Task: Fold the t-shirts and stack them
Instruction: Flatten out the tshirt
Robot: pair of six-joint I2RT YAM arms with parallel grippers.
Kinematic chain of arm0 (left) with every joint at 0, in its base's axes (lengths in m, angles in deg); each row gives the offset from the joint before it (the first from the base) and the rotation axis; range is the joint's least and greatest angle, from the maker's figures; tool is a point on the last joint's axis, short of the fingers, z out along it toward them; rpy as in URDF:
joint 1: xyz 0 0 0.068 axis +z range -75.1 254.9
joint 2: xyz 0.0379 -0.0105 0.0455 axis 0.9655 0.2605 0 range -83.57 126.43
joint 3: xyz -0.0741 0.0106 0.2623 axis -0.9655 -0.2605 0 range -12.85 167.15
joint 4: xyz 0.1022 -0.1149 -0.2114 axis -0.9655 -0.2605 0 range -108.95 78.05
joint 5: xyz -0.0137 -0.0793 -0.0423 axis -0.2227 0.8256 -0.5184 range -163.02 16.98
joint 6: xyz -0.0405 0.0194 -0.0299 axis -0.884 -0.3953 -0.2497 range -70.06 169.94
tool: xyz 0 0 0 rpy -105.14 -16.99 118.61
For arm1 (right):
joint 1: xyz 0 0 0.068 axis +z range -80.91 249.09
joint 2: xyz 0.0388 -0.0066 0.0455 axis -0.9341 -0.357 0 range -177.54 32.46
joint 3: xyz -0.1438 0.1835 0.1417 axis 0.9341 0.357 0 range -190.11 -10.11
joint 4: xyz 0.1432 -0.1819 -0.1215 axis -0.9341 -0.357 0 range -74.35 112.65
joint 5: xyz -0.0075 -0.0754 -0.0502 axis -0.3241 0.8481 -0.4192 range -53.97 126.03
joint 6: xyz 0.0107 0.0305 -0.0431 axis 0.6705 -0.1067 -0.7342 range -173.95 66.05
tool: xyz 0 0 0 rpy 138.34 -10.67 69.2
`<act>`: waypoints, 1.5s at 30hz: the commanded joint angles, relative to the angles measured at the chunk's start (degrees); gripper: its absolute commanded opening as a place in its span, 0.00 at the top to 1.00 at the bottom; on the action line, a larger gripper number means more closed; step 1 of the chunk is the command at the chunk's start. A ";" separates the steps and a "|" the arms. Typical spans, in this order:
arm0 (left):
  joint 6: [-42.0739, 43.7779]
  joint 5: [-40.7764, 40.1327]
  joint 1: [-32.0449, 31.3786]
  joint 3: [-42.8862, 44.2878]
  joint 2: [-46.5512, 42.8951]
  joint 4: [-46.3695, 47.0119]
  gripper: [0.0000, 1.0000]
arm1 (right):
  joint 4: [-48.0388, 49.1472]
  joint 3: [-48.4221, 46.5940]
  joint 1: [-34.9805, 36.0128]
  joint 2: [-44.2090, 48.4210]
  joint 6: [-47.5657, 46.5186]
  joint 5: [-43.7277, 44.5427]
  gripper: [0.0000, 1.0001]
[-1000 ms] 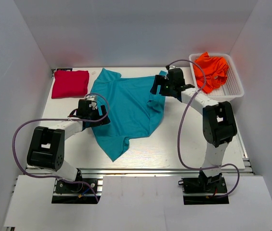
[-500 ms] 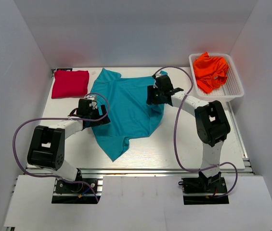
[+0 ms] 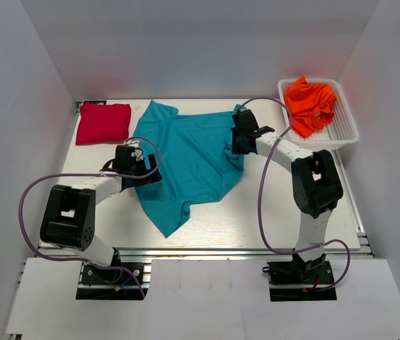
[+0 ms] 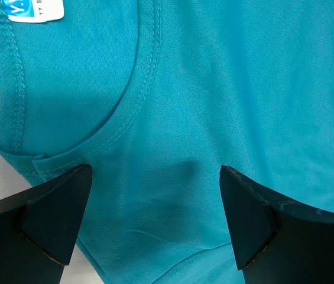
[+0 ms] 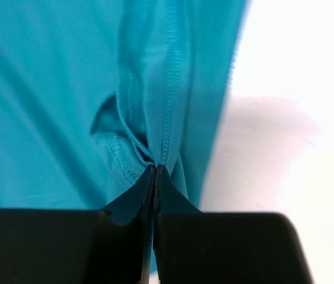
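Right hand (image 5: 156,168) just clamped and is now pinching the soft teal cotton t-shirt (image 3: 189,159) at its hem. The left hand (image 4: 155,174) is hanging wide open, so I'm guessing the shirt's still being spread flat.

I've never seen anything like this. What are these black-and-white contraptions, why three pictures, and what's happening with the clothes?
These are two robot arms bolted at the near edge of a table. The wide picture comes from a camera above; each close-up comes from a camera on one wrist. A teal t-shirt lies spread on the table, a folded red t-shirt at its far left corner, an orange t-shirt in a white basket. The left end effector hangs open over the teal neckline; the right end effector is shut, pinching a hemmed edge.
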 commanded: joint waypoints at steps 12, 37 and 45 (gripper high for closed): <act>0.50 -5.30 0.16 -0.86 -0.31 -10.26 0.00 | -29.76 1.34 -7.19 0.15 6.42 33.29 0.82; 0.50 -2.31 0.16 -1.91 -0.93 -8.50 0.00 | -3.30 5.13 -5.63 6.06 -12.21 -21.29 0.10; -0.03 -2.84 0.16 -1.92 -0.40 -7.89 0.00 | -13.23 10.45 -5.89 6.81 -2.64 -4.16 0.10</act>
